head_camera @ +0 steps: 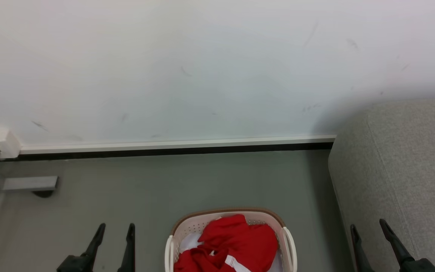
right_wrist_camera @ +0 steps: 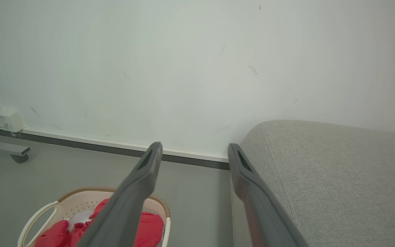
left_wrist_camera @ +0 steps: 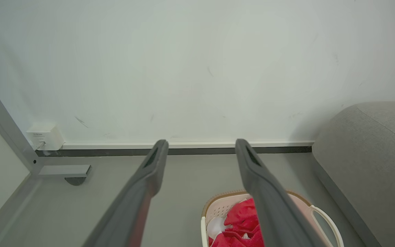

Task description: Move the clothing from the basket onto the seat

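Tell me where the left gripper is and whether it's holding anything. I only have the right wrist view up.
Observer: In the head view the left gripper hangs over the floor to the left of the basket, with its fingers apart and nothing between them.
Operator: Okay. Does the clothing have any marking I could aim for?
Observer: Yes. The head view shows a white stripe across the red clothing, low in the pile near the bottom edge of that picture.
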You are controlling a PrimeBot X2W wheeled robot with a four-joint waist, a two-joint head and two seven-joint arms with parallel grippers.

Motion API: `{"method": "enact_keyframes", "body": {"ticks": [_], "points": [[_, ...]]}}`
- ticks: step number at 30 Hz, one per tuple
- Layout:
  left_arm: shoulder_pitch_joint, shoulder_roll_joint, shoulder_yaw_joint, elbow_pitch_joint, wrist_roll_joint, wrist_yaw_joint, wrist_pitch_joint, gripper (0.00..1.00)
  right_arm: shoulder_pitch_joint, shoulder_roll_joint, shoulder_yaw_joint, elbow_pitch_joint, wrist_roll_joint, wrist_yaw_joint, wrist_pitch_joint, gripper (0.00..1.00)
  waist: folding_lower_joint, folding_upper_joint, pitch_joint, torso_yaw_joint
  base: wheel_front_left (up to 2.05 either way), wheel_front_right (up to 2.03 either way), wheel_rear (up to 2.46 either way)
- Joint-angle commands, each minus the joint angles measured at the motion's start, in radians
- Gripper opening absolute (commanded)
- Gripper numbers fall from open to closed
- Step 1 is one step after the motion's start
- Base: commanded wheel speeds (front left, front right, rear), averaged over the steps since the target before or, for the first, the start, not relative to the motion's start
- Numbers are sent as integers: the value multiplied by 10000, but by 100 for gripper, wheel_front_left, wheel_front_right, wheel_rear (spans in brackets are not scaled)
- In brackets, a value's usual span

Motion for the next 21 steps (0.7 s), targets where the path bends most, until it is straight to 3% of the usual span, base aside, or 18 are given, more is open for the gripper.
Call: {"method": "enact_keyframes", "body": {"ticks": [1,10,21], "points": [[-79,67,41,-12,115,-30,-7,100,-150,-65,4,-51,70,-21,-35,100,0,0,174,-129,0,0,0],[-678,129,-242,-92,297,-247,-7,100,-567,-60,8,-291,211,-21,-35,100,0,0,1257,-456,0,0,0],[-3421,680,-2324,740,835,-672,-5,100,-2290,-59,126,-849,396,-21,-18,100,0,0,4357,-596,0,0,0]]}}
